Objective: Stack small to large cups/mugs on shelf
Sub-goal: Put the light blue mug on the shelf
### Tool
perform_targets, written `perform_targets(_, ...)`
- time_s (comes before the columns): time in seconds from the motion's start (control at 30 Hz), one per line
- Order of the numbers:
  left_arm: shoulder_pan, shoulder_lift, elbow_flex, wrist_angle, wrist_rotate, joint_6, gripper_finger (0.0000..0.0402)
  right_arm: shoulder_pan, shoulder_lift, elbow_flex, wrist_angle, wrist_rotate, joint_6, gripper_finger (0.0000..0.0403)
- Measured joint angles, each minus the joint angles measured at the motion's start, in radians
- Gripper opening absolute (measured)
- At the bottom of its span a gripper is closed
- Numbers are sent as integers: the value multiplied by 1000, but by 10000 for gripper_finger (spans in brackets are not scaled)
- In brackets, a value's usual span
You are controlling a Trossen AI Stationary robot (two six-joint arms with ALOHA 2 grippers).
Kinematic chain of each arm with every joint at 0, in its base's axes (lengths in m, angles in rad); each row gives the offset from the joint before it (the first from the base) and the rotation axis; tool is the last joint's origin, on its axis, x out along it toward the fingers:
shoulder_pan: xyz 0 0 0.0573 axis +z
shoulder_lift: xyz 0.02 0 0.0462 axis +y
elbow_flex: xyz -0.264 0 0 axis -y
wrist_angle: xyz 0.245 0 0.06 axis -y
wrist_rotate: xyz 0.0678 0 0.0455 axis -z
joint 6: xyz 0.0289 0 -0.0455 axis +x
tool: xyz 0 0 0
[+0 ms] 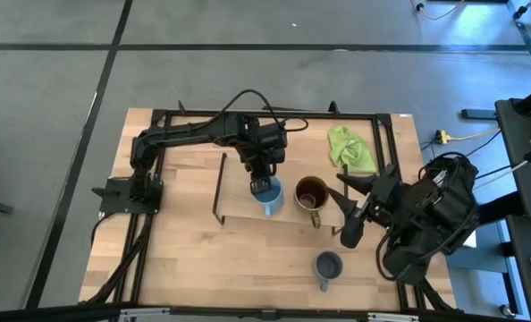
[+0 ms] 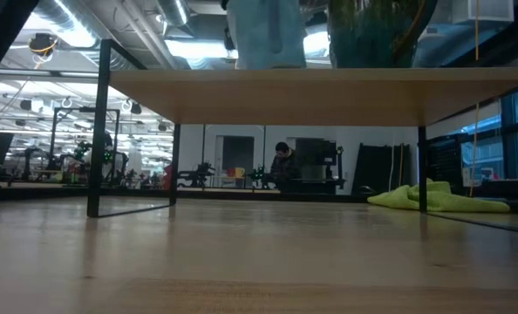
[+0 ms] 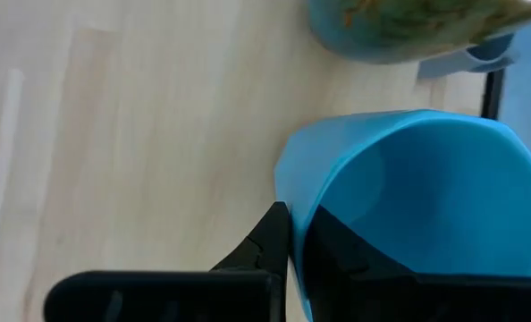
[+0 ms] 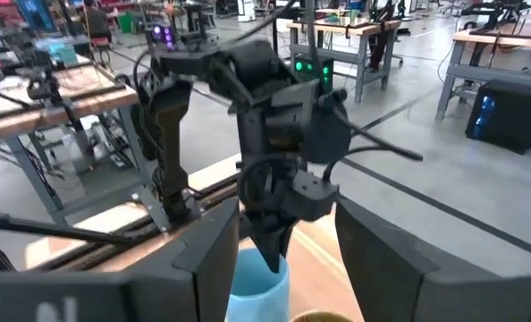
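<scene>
The light blue mug (image 1: 268,197) stands on the shelf (image 2: 311,94), with my left gripper (image 1: 264,177) over it and shut on its rim. The larger brown mug (image 1: 312,194) stands upright on the shelf board just to its right, handle toward the table's near edge. Off the shelf, the dark grey-blue mug (image 1: 327,266) sits upright on the table near the near edge. My right gripper (image 1: 349,207) is open, right of the brown mug, touching nothing. In the low view the two mugs' bases (image 2: 263,39) (image 2: 368,35) meet the top of the board. My left gripper has the light blue mug by its wall at the rim (image 3: 288,179). One finger (image 3: 346,255) is inside the mug and the other (image 3: 264,246) outside. It comes from above, pointing down. The mug is upright, and its base shows on the shelf board in the low view.
A lime-green cloth (image 1: 350,148) lies on the table toward the far right, behind the shelf's right end. The shelf's black end frame (image 1: 219,190) stands left of the light blue mug. Bare tabletop (image 1: 248,259) lies between the shelf and the near edge.
</scene>
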Motion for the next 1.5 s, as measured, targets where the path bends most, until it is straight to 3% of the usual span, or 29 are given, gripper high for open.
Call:
perform_targets(0.5, 3, -1, 0, -27, -4, -9, 13, 1, -159, -312, 11, 8, 230, 188)
perform_targets(0.87, 8, -1, 0, 0, -21, -11, 15, 3, -176, -321, 12, 10, 220, 188)
perform_targets(1.5, 10, -2, -2, 42, 38, -15, 40, 2, -176, -321, 8, 10, 216, 188)
